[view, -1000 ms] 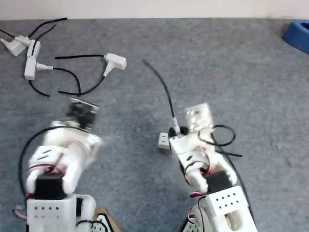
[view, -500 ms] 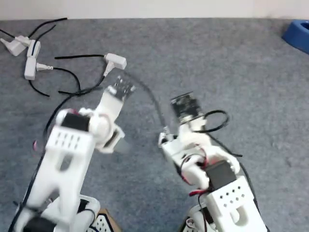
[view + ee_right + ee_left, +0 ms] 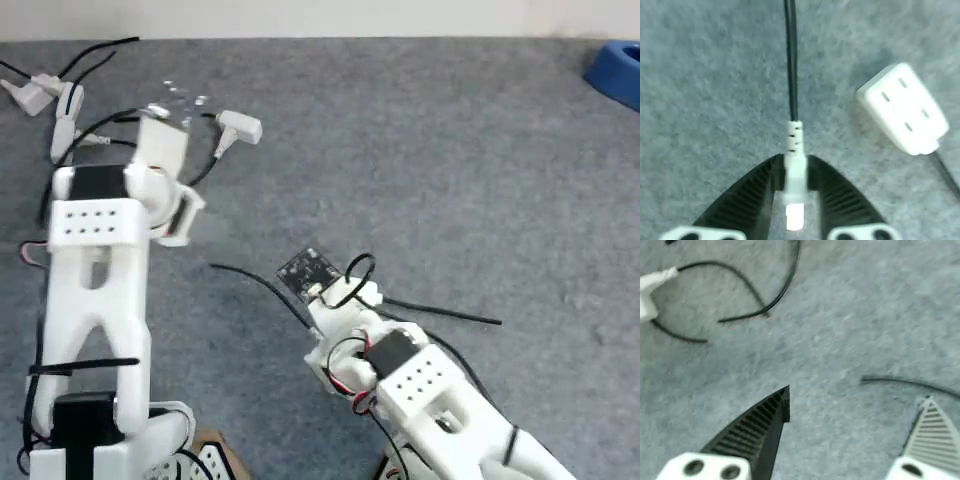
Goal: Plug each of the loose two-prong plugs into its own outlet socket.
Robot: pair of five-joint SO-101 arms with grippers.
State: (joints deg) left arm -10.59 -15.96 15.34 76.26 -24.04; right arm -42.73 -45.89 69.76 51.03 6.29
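Observation:
My right gripper [image 3: 793, 165] is shut on a white two-prong plug [image 3: 792, 175], whose black cord [image 3: 790, 60] runs straight away from it. A white outlet block [image 3: 902, 107] lies on the carpet just beside that plug. In the high view the right gripper [image 3: 327, 339] sits at the centre front, the cord [image 3: 250, 282] trailing to its left. My left gripper [image 3: 857, 395] is open over bare carpet, with black cords [image 3: 747, 285] ahead of it. From above, the left gripper [image 3: 178, 100] hovers at the far left beside a white plug [image 3: 240, 128].
More white plugs and sockets [image 3: 62, 130] with tangled black cords lie in the far left corner. A blue container [image 3: 615, 70] sits at the far right edge. Grey carpet [image 3: 480, 180] covers the table.
The left arm has swung out from the front toward the far left cords, open. The right arm has drawn back and turned left, dragging the plug's cord along.

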